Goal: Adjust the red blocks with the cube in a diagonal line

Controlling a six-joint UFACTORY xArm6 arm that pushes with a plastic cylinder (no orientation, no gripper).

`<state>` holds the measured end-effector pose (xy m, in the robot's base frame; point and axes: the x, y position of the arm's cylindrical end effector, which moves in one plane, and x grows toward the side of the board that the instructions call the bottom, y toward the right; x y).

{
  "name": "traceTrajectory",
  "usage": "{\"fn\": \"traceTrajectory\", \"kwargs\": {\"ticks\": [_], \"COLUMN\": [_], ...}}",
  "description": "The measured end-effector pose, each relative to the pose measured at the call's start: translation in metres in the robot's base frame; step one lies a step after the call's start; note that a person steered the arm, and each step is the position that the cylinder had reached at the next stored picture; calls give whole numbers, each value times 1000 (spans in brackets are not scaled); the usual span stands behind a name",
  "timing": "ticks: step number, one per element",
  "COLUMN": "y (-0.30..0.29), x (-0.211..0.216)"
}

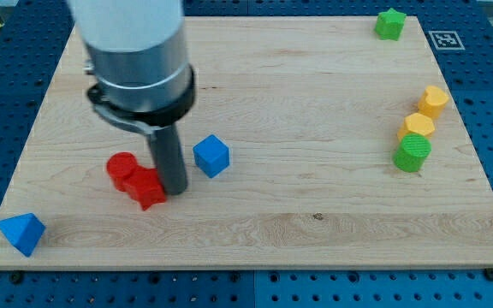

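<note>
My tip (175,190): a bare rod with nothing to open or close – it grips nothing, its end down on the counter (298,214), touching the right side of the red blocks.
Red cylinder (121,166): left of the rod, touching the other red block (147,188) – shape unclear.
Blue cube (211,156): just right of the rod, apart from it.
Elsewhere: blue wedge-like block (21,233) at bottom-left corner; green block (390,23) at top right; two yellow blocks (433,100) (417,127) and a green cylinder (412,152) at the view's right.

The tip (175,190) touches the right side of the red block (148,188); the red cylinder (122,168) sits just beyond on its left. The blue cube (211,156) lies near its upper right.
</note>
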<state>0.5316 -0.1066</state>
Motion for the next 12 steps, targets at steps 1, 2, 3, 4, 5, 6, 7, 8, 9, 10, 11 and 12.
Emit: {"fn": "traceTrajectory", "kwargs": {"ticks": [1,2,3,4,5,6,7,8,9,10,11,12], "y": [-33,-57,-58,-25,-7,-25,-105,-176,-198,-198,-198,-198], "x": [0,9,9,2,-35,-97,-137,-135,-126,-111,-96,-78]}}
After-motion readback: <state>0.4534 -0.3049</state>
